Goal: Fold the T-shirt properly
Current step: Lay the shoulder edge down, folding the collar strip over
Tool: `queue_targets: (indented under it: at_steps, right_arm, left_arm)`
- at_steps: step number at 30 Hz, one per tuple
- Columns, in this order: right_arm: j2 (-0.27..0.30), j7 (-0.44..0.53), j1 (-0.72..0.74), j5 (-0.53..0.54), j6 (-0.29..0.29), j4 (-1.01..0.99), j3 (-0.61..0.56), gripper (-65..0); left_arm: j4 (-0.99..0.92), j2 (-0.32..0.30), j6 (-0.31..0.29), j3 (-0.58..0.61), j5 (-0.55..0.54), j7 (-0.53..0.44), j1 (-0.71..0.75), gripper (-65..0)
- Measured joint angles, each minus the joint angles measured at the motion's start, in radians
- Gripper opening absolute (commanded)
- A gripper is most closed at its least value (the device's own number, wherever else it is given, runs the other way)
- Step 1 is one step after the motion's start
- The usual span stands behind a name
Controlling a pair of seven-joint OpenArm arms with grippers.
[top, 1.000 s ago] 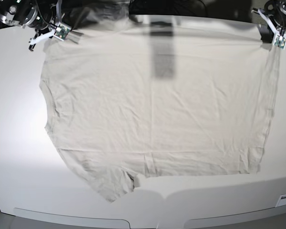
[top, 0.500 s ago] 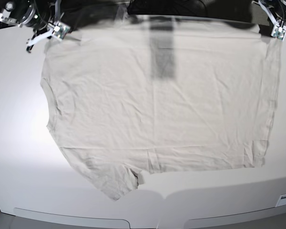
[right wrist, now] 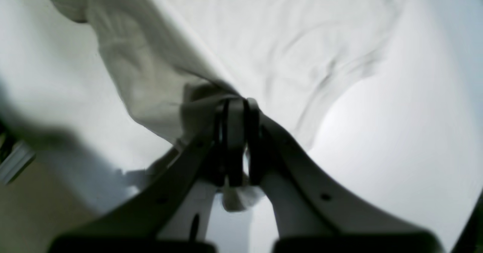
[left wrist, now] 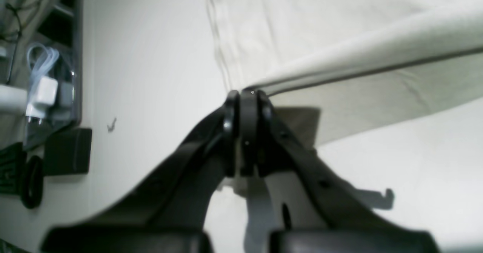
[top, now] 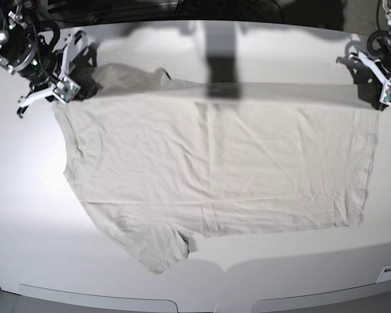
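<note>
- Left wrist view: the left gripper point(left wrist: 247, 94) has its jaws closed on a corner of the T-shirt point(left wrist: 339, 30). From the pinch, a taut fold of cloth runs up and to the right, lifted off the worktop point(left wrist: 151, 75). A stitched hem runs straight up from the jaws. Bare worktop lies to the left of that hem (clutter sits past the worktop's left edge, too blurred to name).
- Right wrist view: the right gripper point(right wrist: 236, 102) has its jaws closed on bunched T-shirt cloth point(right wrist: 264, 38). The view is blurred. Bare worktop shows to the right.
- Base view: the T-shirt point(top: 221, 169) lies spread across the middle of the worktop point(top: 26, 215). Its far edge is held between the right gripper point(top: 64, 91) and the left gripper point(top: 386, 99). One sleeve reaches toward the near edge. Open worktop surrounds the cloth on the left, right and near sides.
</note>
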Motion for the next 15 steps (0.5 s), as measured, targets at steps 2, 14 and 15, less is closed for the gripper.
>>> queue_targets:
  at_steps: [2, 14, 15]
  right_arm:
    - [0.002, 0.019, 0.027, 0.004, 0.002, -0.005, -0.003, -65.0]
    - [-0.027, 0.079, 0.309, 0.001, -0.01, -0.207, -0.187, -65.0]
    - [-0.034, 0.079, 0.339, -0.002, -0.01, -0.223, -0.214, -65.0]
  left_arm:
    - [-0.018, 0.0, 0.0, 0.0, -0.005, -0.002, -0.025, -65.0]
    - [-0.163, 0.005, -0.082, 0.005, -0.056, -0.011, -0.17, -65.0]
    - [-0.168, 0.006, -0.082, 0.005, -0.055, -0.01, -0.179, -65.0]
